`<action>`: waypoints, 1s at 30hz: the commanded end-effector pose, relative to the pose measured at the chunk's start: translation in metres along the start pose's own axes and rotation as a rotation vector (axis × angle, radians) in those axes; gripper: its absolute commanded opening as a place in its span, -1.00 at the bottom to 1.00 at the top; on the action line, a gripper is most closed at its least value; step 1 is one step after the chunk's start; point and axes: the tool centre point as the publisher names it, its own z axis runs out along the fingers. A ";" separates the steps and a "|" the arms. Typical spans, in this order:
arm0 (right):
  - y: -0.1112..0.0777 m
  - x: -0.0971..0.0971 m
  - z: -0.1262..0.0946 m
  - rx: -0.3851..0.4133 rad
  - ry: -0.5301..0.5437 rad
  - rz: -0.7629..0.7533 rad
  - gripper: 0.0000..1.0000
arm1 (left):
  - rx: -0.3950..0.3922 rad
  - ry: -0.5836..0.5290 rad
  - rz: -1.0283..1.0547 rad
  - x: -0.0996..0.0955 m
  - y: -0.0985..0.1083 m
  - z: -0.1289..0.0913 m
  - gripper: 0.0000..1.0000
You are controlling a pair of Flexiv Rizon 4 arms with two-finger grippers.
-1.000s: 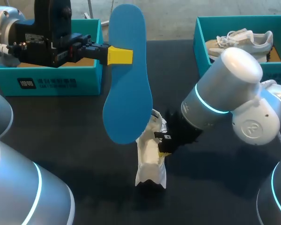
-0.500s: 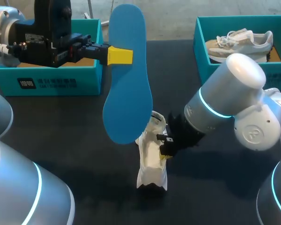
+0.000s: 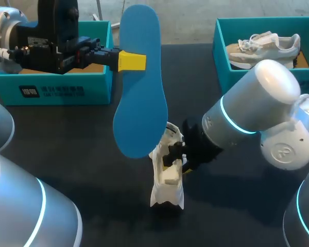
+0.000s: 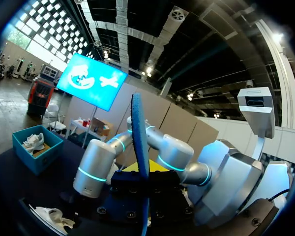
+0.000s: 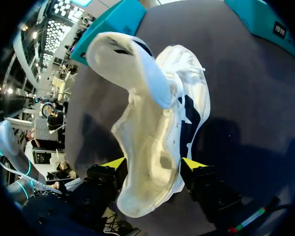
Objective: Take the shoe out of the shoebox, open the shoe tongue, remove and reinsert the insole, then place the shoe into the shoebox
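Left arm (image 3: 20,211) and right arm (image 3: 257,98) are rounded silver with cyan rings (left pincer (image 3: 134,60) black, yellow-tipped).

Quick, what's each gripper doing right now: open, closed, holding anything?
Left gripper: closed on the blue insole.
Right gripper: closed on the white shoe, one yellow tip on each side.

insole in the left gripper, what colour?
Plain bright blue, no pattern. The insole shows best in the head view, held upright by the left gripper.
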 end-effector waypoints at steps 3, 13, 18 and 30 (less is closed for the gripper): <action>-0.008 -0.006 -0.048 -0.065 0.155 -0.043 1.00 | -0.005 0.000 -0.001 -0.001 -0.001 0.001 -1.00; -0.007 -0.007 -0.052 -0.059 0.101 -0.006 1.00 | -0.005 0.000 -0.001 -0.001 -0.001 0.001 -1.00; -0.004 -0.010 -0.057 -0.060 0.157 0.018 1.00 | -0.005 0.000 -0.001 -0.001 -0.001 0.001 -1.00; 0.013 -0.003 -0.117 -0.132 0.487 0.080 1.00 | -0.005 0.000 -0.001 -0.001 -0.001 0.001 -1.00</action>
